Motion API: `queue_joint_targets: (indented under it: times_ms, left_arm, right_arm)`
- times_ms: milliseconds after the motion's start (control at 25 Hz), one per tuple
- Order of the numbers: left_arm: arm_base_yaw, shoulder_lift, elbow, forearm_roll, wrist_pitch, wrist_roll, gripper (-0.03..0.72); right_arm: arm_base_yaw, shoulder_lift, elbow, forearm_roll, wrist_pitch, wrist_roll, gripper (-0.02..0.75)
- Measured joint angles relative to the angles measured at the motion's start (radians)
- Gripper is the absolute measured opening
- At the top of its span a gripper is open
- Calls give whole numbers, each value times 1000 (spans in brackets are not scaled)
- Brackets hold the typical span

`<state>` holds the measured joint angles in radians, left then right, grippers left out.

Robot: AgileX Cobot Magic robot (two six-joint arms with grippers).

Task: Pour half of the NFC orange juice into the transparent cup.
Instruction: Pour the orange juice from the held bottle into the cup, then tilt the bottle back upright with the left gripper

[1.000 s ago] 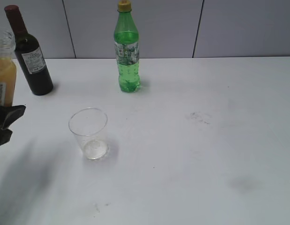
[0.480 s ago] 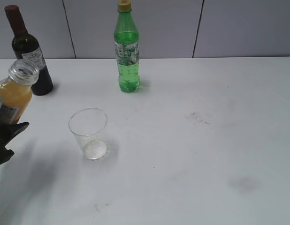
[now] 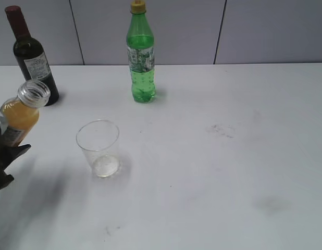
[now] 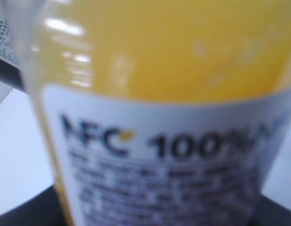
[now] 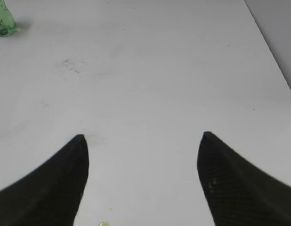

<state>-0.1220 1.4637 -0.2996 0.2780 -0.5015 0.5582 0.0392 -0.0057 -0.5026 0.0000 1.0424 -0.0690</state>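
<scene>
Extreme close-up, blurred, of the NFC orange juice (image 4: 155,61) bottle filling nearly the whole frame. Bright orange liquid occupies the upper half behind clear plastic with white glints at left. Below, a white label reads "NFC 100%" in dark letters, with smaller unreadable print beneath. Slivers of pale bench (image 4: 16,155) show at the left and right edges.

Three bottles in all: one dark wine bottle (image 3: 34,60), one green soda bottle (image 3: 141,54) and one NFC orange juice (image 3: 21,113). One transparent cup (image 3: 98,148). Two pincers, the left pincer (image 3: 3,162) and the right pincer (image 5: 142,181). One white table (image 3: 228,156).
</scene>
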Motion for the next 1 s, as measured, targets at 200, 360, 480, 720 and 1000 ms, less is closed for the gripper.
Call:
queue_joint_targets:
  times_ms: [200, 360, 480, 720, 1000]
  left_arm:
    - [0, 0, 0, -39, 0, 82, 473]
    - [-1, 1, 0, -80, 0, 132, 473]
    - [-23, 5, -27, -129, 44, 179, 473]
    - [-95, 52, -83, -287, 85, 343, 473]
    - [-108, 53, -83, -380, 91, 469, 473]
  right_arm:
    - [0, 0, 0, 0, 0, 0, 552]
    - [0, 0, 0, 0, 0, 0, 552]
    - [0, 0, 0, 0, 0, 0, 552]
    - [0, 0, 0, 0, 0, 0, 552]
    - [0, 0, 0, 0, 0, 0, 552]
